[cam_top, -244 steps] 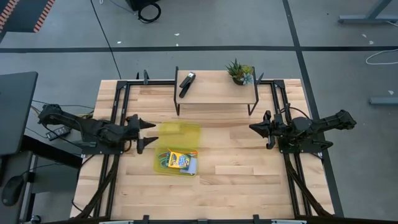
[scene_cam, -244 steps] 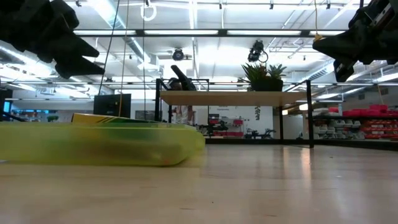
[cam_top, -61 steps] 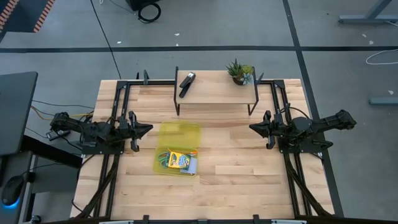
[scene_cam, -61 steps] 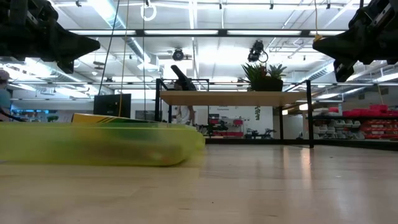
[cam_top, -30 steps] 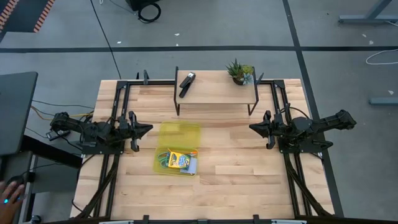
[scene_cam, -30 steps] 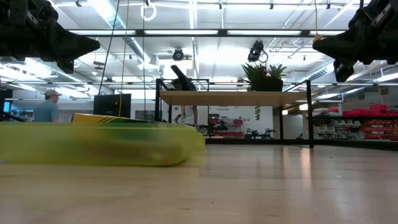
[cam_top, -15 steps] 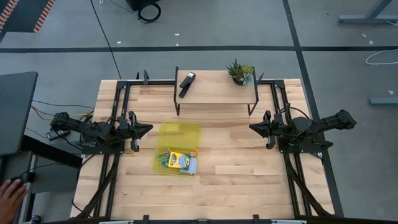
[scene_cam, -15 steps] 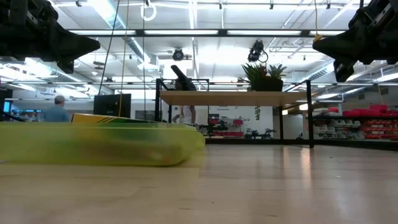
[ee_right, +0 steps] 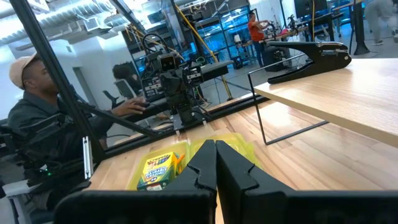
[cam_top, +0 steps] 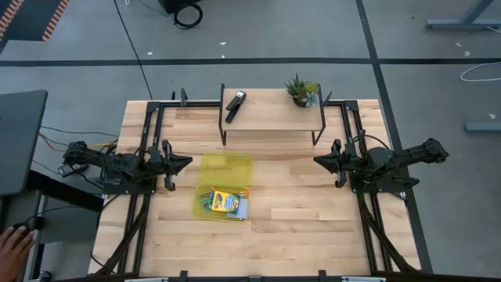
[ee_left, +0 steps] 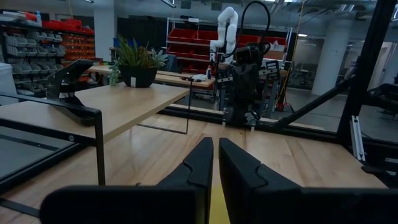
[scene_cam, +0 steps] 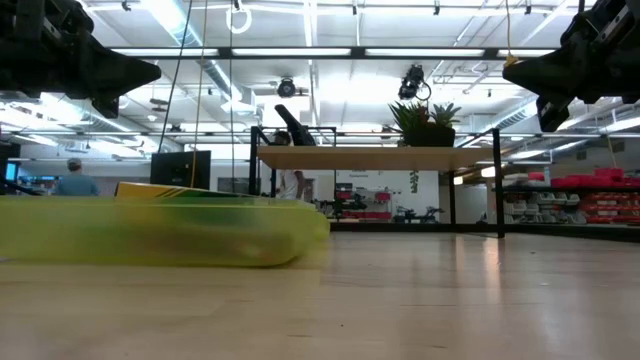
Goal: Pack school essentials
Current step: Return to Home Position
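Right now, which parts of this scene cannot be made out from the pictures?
- High view: the crayon box hides whatever lies under it in the yellow supply box.
- Low view: the supply box is blurred; its contents are unreadable.
- Left wrist view: the left gripper hides the box except a yellow strip.
- High view: the picture's edge cuts off a person's hand.

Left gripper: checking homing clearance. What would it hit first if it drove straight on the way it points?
Probably the right gripper, which faces it head-on. The left gripper hangs level, higher than the yellow box, so it would likely pass over that, though depth is unclear.
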